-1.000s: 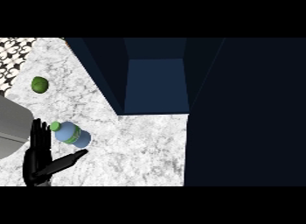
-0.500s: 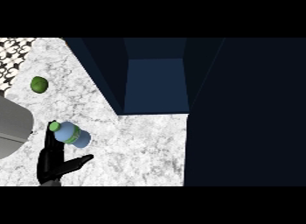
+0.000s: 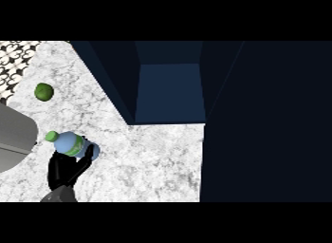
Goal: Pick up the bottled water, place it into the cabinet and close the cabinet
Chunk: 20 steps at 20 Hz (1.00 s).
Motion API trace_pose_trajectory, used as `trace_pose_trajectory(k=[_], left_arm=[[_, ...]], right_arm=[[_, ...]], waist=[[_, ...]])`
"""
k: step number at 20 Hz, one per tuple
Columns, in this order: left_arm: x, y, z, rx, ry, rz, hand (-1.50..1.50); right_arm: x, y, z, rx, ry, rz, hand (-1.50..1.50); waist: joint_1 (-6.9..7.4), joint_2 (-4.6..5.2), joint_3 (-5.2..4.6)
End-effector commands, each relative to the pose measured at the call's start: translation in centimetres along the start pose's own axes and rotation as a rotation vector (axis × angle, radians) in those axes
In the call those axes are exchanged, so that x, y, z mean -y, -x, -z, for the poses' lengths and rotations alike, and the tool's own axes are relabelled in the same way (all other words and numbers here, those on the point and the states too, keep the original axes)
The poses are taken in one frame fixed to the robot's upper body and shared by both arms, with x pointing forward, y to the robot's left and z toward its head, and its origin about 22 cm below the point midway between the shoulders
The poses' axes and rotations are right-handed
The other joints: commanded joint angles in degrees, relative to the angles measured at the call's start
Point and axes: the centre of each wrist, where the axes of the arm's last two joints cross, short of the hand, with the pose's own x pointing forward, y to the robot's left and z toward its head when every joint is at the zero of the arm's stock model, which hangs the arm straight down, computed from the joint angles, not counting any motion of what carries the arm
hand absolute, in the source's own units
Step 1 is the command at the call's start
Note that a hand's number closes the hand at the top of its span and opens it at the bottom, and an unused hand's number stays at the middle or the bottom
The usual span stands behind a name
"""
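Plainly the step in hand is the grasp: the left hand (image 3: 65,172) has its fingers and thumb curled round the lower end of the bottle (image 3: 76,145). The bottle sits at the lower left of the worktop (image 3: 148,161), seemingly tilted, its cap (image 3: 51,136) pointing up and left. Whether it has left the surface yet I cannot tell.

To do this well, I would seat the bottle deep in the palm before raising it, since the hold is near the base and the capped end hangs out beyond the fingers. A lift straight up, then a swing to the right toward the open cabinet (image 3: 169,92), should keep it off the cabinet's near edge. The grey curved thing (image 3: 4,137) just beside the cap is worth avoiding — so is the small green fruit (image 3: 43,91) farther up. The right hand does not show.

The bottle looks pale blue, with a green band round its middle and a green cap; the hand hides its base.
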Motion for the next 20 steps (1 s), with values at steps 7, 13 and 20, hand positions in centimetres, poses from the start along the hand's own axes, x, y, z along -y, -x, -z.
trace_pose_trajectory(k=[7, 13, 20], left_arm=[[1.5, 2.4, -2.8, -0.02, 0.14, -0.091, 1.5], [4.2, 2.2, -1.3, -0.015, 0.271, -0.078, 1.5], [7.4, 1.9, -0.4, -0.044, 0.357, -0.116, 1.5]], right_arm=[[0.8, -1.4, -0.4, 0.037, 0.013, 0.015, -1.5], [0.0, -1.6, -0.7, 0.038, 0.007, 0.02, -1.5], [1.2, -1.7, -0.9, 0.034, -0.001, 0.013, -1.5]], waist=[[-0.13, 0.0, -0.22], [-0.26, -0.11, -0.22], [0.48, -0.28, -0.11]])
